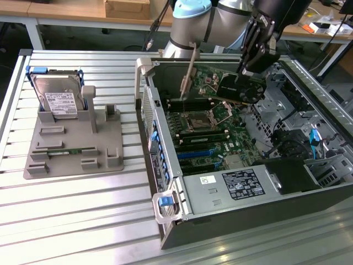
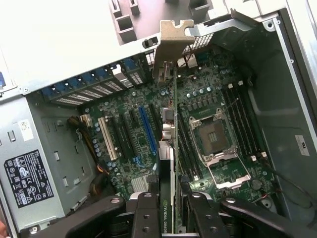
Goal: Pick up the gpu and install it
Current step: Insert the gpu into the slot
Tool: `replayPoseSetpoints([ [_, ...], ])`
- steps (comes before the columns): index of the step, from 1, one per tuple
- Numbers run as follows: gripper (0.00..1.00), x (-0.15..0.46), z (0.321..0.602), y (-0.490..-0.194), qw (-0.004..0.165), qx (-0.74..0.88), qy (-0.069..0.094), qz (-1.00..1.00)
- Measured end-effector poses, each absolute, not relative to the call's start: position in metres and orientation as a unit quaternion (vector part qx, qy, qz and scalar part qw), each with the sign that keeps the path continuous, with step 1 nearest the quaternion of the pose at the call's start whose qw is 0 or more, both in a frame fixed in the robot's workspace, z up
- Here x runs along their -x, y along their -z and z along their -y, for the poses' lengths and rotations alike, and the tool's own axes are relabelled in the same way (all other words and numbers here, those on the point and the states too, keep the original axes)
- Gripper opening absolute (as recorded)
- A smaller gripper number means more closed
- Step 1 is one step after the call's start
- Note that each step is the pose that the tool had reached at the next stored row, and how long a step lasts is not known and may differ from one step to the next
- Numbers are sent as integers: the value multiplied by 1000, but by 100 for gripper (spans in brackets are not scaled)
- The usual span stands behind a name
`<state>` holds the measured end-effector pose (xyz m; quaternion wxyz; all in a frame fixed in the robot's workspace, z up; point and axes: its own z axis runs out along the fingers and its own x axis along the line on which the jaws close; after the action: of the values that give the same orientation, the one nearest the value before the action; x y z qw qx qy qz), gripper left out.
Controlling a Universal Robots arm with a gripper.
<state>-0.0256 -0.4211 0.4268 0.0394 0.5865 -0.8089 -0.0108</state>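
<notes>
Gripper (image 1: 249, 67) clamps gpu (image 1: 240, 88) above motherboard (image 1: 193, 141); wrist view: gpu edge-on; exterior view: hard drive (image 1: 58, 99) on stand (image 1: 105, 138).

1. Bare table slats (image 1: 83, 221) lie open across the exterior view's lower left.
2. A grey holder tray (image 1: 71, 146) and hard drive (image 1: 59, 100) block its upper left.
3. The case wall (image 1: 157, 143) and power supply (image 1: 242, 185) hem the motherboard (image 1: 212, 141); the gpu (image 1: 240, 88) hangs above it.

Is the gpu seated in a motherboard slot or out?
Out: the jaws hold the gpu above the motherboard, near the processor socket.
</notes>
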Motion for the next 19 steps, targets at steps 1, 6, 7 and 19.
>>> replayPoseSetpoints([
  [1, 26, 25, 421, -427, 39, -589, 11, 807],
  [6, 26, 25, 421, -426, 40, -600, 10, 799],
  [7, 26, 25, 421, -426, 40, -601, 10, 798],
  [19, 26, 23, 421, -424, 40, -624, 9, 780],
])
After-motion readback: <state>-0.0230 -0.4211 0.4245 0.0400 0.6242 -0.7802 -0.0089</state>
